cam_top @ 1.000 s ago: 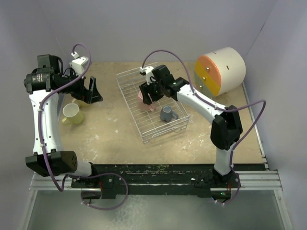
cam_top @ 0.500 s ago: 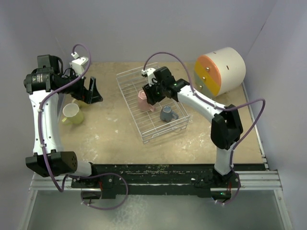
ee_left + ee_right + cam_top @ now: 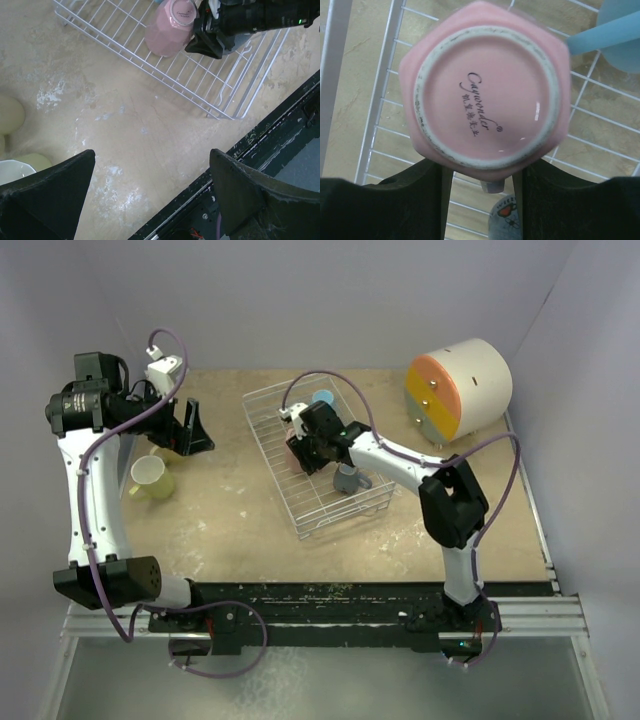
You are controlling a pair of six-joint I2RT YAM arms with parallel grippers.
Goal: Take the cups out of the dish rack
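Flanking the upturned pink mug [image 3: 485,90] in the dish rack [image 3: 318,502], a light blue mug [image 3: 322,397] sits at its 1 o'clock and a grey-blue mug [image 3: 347,480] at 4 o'clock. The right gripper [image 3: 481,175] straddles the pink mug, jaws half apart; whether they pinch it is unclear. The left gripper [image 3: 152,155] is spread wide over open table [image 3: 230,510] at 9 o'clock.

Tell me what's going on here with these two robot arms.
The right gripper is down in the dish rack with its fingers at the upside-down pink mug; whether it grips is unclear. A grey-blue mug and a light blue mug also sit in the rack. The left gripper hangs open above the table near a cream-yellow mug outside the rack.
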